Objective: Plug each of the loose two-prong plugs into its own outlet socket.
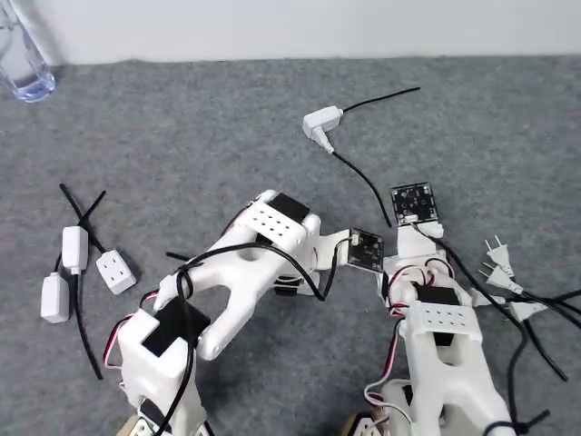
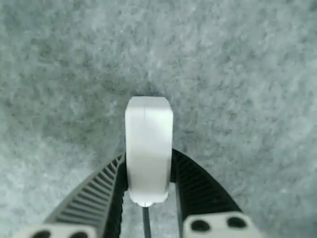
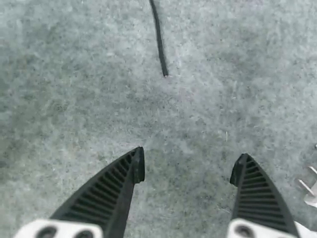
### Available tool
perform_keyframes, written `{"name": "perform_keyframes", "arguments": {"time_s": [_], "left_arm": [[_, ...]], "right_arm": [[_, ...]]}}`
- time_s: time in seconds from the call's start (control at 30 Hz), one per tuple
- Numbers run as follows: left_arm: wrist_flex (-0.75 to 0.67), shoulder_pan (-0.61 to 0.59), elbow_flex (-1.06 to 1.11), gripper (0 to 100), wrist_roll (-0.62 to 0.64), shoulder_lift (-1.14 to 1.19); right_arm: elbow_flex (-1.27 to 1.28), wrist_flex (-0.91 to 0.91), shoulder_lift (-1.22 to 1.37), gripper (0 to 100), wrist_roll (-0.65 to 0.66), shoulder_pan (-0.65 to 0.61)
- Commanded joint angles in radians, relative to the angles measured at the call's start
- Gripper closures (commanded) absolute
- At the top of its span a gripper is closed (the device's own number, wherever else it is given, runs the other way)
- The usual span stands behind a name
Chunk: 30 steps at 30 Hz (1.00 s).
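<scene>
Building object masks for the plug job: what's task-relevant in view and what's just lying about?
Job: loose two-prong plugs; white sockets; white cabled piece held in left gripper; right gripper, open over the carpet.
Lying about: clear container at the carpet's far edge.

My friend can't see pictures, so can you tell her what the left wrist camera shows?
The left claw grips a white rounded block between its two black ribbed fingers. A thin black cord comes out of the block's near end, and fuzzy grey carpet lies behind.
</scene>
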Motion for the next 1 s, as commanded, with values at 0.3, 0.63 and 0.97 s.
{"name": "perform_keyframes", "arguments": {"time_s": [0.3, 0.63, 0.97], "left_arm": [[-0.021, -0.077, -0.025, 97, 0.178, -0.008], [-0.026, -0.078, -0.067, 90, 0.213, -0.008], [-0.02, -0.044, -0.067, 90, 0.213, -0.008]], "right_arm": [[-0.029, -0.021, -0.008, 71.8, -0.012, -0.005], [-0.026, -0.021, -0.007, 71.8, -0.005, -0.03], [-0.026, -0.021, -0.005, 71.8, -0.005, -0.031]]}}
